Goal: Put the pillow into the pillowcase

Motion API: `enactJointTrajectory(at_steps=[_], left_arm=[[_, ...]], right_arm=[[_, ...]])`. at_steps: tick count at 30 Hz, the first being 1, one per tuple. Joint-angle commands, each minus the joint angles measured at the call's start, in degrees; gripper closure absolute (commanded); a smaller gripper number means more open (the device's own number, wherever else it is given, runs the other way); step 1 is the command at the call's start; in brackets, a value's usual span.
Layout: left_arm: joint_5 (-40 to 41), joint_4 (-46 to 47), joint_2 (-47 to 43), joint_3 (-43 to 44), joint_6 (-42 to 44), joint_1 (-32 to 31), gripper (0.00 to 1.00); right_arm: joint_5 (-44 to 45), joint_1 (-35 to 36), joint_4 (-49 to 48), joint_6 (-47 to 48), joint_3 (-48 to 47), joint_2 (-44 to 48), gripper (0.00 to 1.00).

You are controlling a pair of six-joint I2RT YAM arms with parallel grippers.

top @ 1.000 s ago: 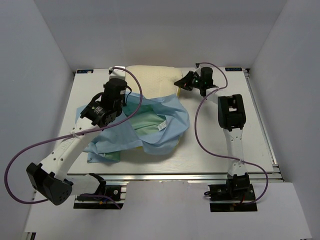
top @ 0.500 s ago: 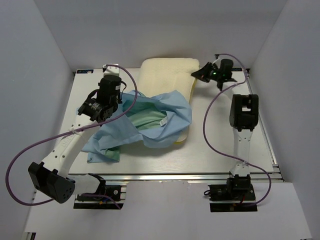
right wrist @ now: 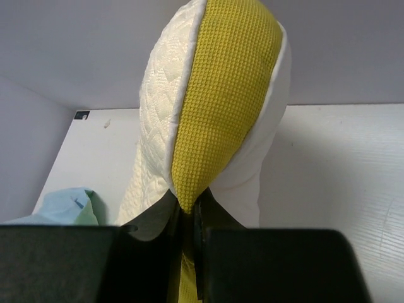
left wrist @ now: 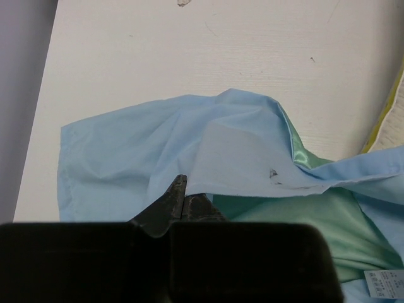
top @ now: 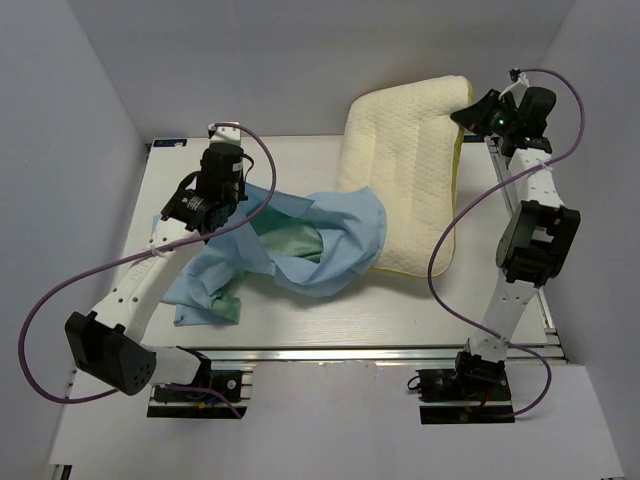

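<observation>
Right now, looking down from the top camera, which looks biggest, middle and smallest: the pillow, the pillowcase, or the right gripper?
Largest, a tie: the pillow and the pillowcase look about alike. The pillow is raised nearer the camera and the pillowcase is crumpled, so I won't rank them.
Smallest: the right gripper, clearly.

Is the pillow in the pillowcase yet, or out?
Mostly out: the pillow is bare except its near-left corner, overlapped by the pillowcase; whether that corner is inside, cannot tell.

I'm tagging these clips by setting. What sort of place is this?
Probably a robotics test cell: white table boxed by plain grey panels, left arm and right arm bolted at its near edge.
</observation>
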State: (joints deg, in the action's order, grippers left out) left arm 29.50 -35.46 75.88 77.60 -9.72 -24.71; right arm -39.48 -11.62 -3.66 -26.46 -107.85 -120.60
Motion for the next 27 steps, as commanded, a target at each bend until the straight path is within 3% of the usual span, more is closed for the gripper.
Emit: enactJointTrajectory(at_steps=[1, 5, 14, 16, 17, 20, 23, 27], left_arm=[[-1.3, 1.6, -0.5, 3.6, 0.9, 1.2, 1.00], [-2.9, 2.5, 0.0, 3.8, 1.5, 1.9, 1.00], [-4.3, 2.8, -1.0, 3.0, 2.5, 2.2, 1.00], [-4.7, 2.5, -1.2, 3.3, 3.0, 2.2, 1.00], [-5.0, 2.3, -1.2, 3.4, 3.2, 2.3, 1.00], [-5.6, 2.1, -0.9, 3.8, 3.9, 2.3, 1.00], [-6.6, 2.5, -1.0, 3.4, 3.9, 2.3, 1.00], [-8.9, 2.9, -1.6, 2.8, 3.8, 2.3, 1.00]], right_arm=[[-1.4, -1.5, 0.6, 6.3, -1.3, 6.3, 1.00], [-0.8, -3.0, 8.9, 15.2, -2.0, 10.2, 1.00], [7.3, -4.4, 13.9, 26.1, 6.9, 16.9, 0.99], [6.7, -4.9, 16.1, 29.6, 8.9, 19.4, 0.84], [4.9, -5.1, 17.4, 31.4, 9.1, 20.4, 0.67], [1.2, -5.3, 23.7, 40.8, 9.2, 25.3, 0.40], [-2.8, -5.5, 26.8, 49.7, 12.3, 32.3, 0.24], [-10.1, -5.5, 31.6, 59.5, 16.8, 40.9, 0.13]])
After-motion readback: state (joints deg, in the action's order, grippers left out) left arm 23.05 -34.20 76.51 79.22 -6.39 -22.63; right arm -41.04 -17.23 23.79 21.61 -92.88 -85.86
